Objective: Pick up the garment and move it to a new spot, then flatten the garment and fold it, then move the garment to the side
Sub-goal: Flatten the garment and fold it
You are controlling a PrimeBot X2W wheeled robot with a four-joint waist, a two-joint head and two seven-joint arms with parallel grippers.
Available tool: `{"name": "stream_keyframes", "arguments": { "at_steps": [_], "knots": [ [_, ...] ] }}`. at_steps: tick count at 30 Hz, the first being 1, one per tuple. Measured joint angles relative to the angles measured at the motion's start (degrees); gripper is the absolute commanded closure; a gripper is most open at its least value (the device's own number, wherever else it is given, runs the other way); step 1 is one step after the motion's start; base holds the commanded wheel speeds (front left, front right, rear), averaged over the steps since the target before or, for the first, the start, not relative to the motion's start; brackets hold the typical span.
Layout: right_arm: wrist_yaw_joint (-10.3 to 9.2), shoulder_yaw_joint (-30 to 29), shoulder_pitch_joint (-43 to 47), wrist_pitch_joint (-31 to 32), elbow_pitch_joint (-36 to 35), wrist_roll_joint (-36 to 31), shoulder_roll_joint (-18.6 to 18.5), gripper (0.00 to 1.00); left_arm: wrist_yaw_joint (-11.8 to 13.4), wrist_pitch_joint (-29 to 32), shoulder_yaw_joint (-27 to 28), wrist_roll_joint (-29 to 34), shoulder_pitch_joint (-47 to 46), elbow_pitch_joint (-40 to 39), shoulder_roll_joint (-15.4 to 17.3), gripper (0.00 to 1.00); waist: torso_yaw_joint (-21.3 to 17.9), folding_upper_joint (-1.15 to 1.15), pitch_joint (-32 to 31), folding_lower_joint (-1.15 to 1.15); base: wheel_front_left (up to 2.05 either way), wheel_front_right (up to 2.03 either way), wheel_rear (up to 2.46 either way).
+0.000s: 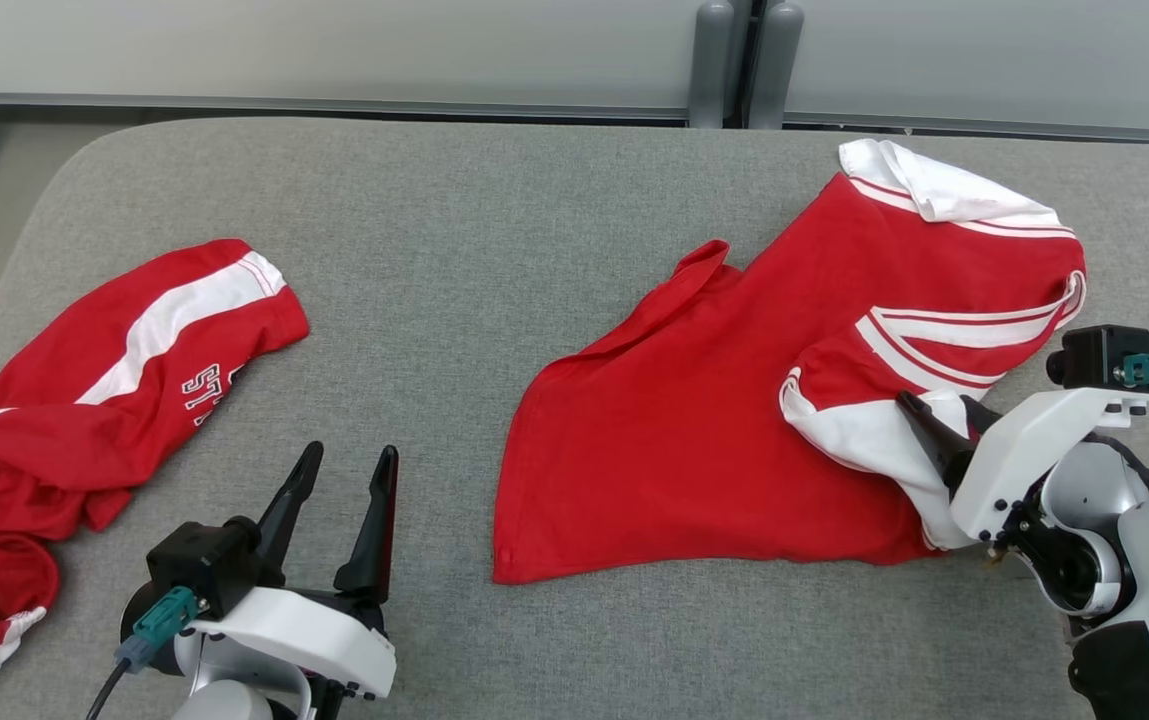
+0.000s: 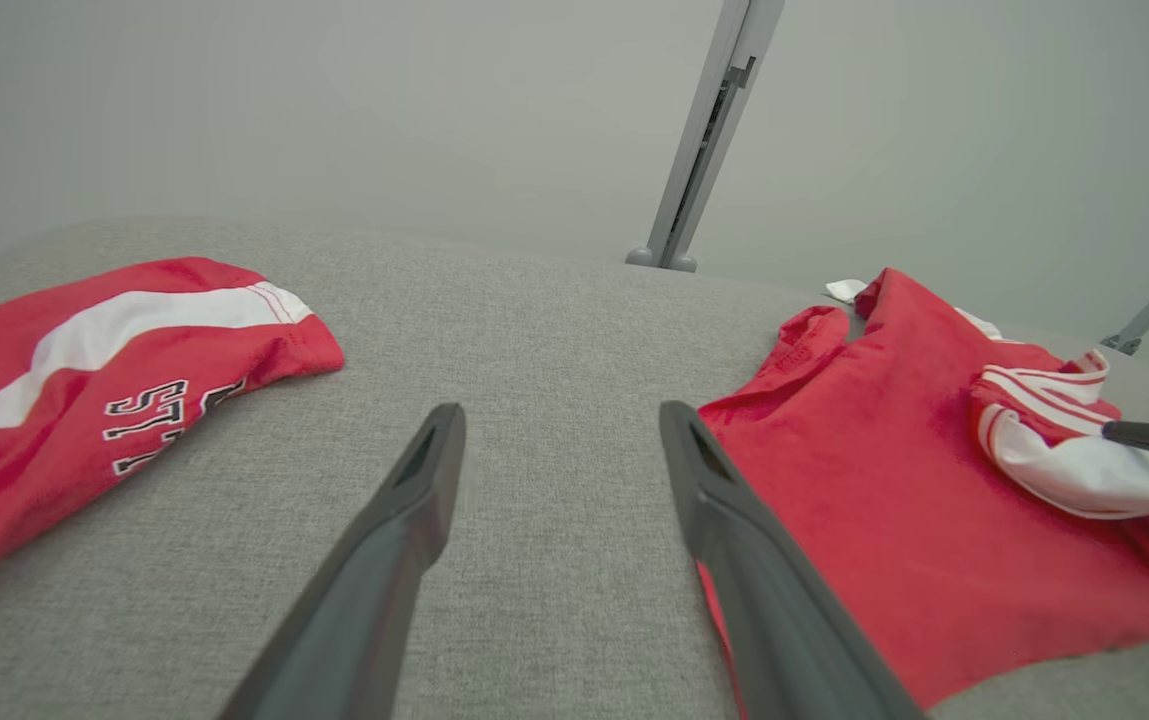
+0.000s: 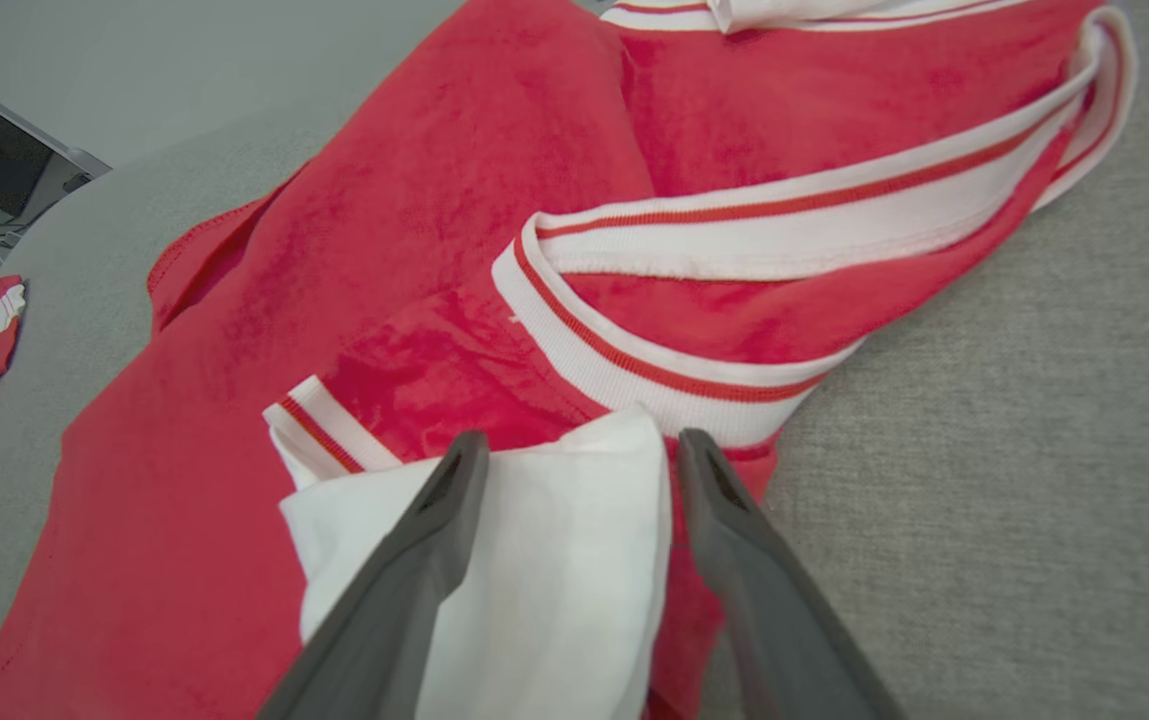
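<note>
The red shirt (image 1: 714, 430) lies crumpled toward the worktop's (image 1: 454, 250) right edge. The right hand (image 3: 584, 445) straddles its white sleeve (image 3: 534, 560), fingers spread, unclenched. The left hand (image 1: 352, 450), released, hovers over bare grey between the shirt and the red shorts (image 1: 104, 400) at the left edge.

One grey table (image 1: 494, 250) carries two red-and-white clothes: one garment (image 1: 714, 420) on the table's right half, one other garment (image 1: 84, 400) at its left edge. Two grippers, the left gripper (image 1: 350, 452) and the right gripper (image 1: 934, 400), are at the table's near edge. Two posts (image 1: 712, 60) (image 1: 774, 60) stand behind its far edge.

Second garment (image 1: 84, 400): cut off at head view's left edge, lettering (image 1: 212, 388) partly folded under. Jersey (image 1: 694, 430): one corner hidden behind right gripper (image 1: 934, 402).
</note>
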Motion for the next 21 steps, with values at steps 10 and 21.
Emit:
{"name": "stream_keyframes", "arguments": {
  "at_steps": [10,21],
  "knots": [
    [0.00,-1.31,0.40,0.52,0.41,-1.08,1.09,0.95,-0.08,-0.22,0.07,-0.14,-0.36,0.42,0.31,0.00,0.12,0.00,-0.12,0.00,0.00,0.00,0.00],
    [0.00,-0.87,1.61,-3.11,-4.74,0.07,1.51,1.00,0.49,-0.20,0.42,-0.56,-0.25,0.38,1.00,0.00,-1.65,0.00,-1.75,0.00,0.00,0.00,0.00]
  ]
}}
